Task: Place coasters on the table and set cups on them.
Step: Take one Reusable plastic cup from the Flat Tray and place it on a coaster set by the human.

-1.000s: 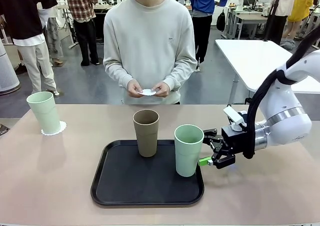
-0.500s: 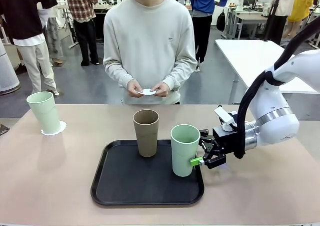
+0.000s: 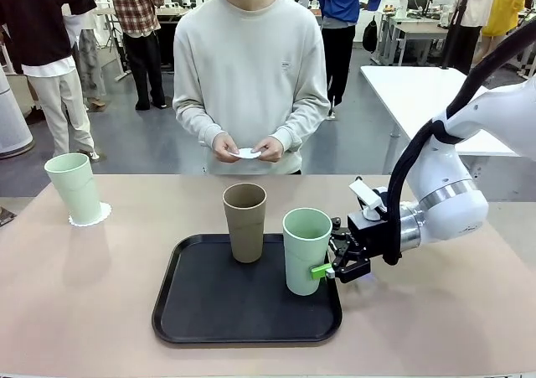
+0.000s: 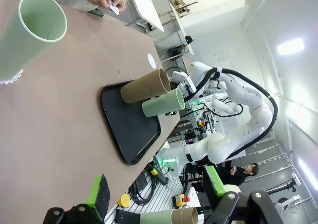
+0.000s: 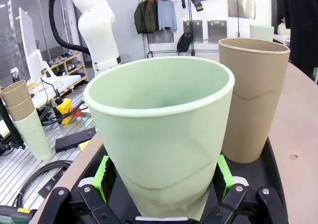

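Green pads [image 5: 222,176] of my right gripper [image 3: 328,270] stand spread wide on either side of the near mint cup [image 3: 306,251], low on its wall. I cannot tell whether they touch it. That cup stands upright in the right half of the black tray [image 3: 209,315], close to the right rim, and the gripper reaches in over that rim.

My left gripper [image 4: 155,189] is spread wide too, with nothing between its fingers. It is well off the tray's left side and looks across the table [image 3: 84,302] toward it.

Just left of the near mint cup, toward the tray's far edge, the tan cup [image 3: 244,221] stands upright on the tray. Well to the left of the tray, the second mint cup [image 3: 74,187] sits on a scalloped white coaster [image 3: 90,219] on the table. From the left wrist I see a bare coaster [image 4: 151,60] lying on the table beyond the tray.

Past the tray's far side the person's hands [image 3: 270,149] hold another coaster [image 3: 247,153] between them. The small mark on the sweatshirt [image 3: 287,62] is too small for me to read.
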Controlling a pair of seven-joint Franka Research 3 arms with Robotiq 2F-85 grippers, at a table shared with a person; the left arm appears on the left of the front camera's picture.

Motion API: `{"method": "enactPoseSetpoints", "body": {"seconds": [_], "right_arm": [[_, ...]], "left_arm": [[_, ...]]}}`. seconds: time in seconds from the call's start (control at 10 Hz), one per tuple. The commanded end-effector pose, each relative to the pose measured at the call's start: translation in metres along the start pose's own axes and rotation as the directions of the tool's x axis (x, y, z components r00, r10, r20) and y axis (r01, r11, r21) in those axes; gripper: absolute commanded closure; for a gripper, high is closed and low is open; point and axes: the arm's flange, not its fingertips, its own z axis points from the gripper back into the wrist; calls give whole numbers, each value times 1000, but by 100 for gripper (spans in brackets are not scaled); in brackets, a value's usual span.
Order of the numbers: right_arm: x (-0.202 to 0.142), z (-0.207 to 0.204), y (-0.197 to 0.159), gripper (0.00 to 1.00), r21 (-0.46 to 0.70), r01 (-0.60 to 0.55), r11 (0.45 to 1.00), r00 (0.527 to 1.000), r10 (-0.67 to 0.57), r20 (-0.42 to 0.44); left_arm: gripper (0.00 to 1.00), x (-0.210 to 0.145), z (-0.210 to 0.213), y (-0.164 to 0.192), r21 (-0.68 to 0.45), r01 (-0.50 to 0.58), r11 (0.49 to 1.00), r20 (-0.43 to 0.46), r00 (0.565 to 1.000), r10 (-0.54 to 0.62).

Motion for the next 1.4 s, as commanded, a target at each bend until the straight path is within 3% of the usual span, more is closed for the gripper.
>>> {"method": "enactPoseSetpoints", "body": {"seconds": [0.0, 0.2, 0.3, 0.4, 0.5, 0.6, 0.7, 1.3], "right_arm": [[0, -11, -10, 0, -22, 24, 999, 1000, -24, 10], [-3, -15, -10, 0, 3, 24, 1000, 999, -24, 22], [-3, -14, -10, 50, 14, 13, 1000, 1000, -14, 25], [-3, -14, -10, 60, 18, 15, 1000, 1000, -16, 24], [-3, -14, -9, 100, 21, 15, 1000, 1000, -15, 26], [-2, -14, -7, 100, 20, 21, 1000, 999, -21, 29], [7, -12, 0, 75, 9, 33, 999, 999, -33, 39], [170, 35, 33, 75, -131, 78, 988, 997, -77, 12]], "left_arm": [[0, 1, 1, -2, -6, 0, 1000, 11, 1000, 0], [0, 1, 1, -2, -6, 0, 1000, 11, 1000, 0], [0, 1, 1, -2, -6, 0, 1000, 11, 1000, 0], [0, 1, 1, -2, -6, 0, 1000, 11, 1000, 0], [0, 1, 1, -2, -6, 0, 1000, 11, 1000, 0], [0, 1, 1, -2, -6, 0, 1000, 11, 1000, 0], [0, 1, 1, -2, -6, 0, 1000, 11, 1000, 0], [0, 1, 1, -2, -6, 0, 1000, 11, 1000, 0]]}}
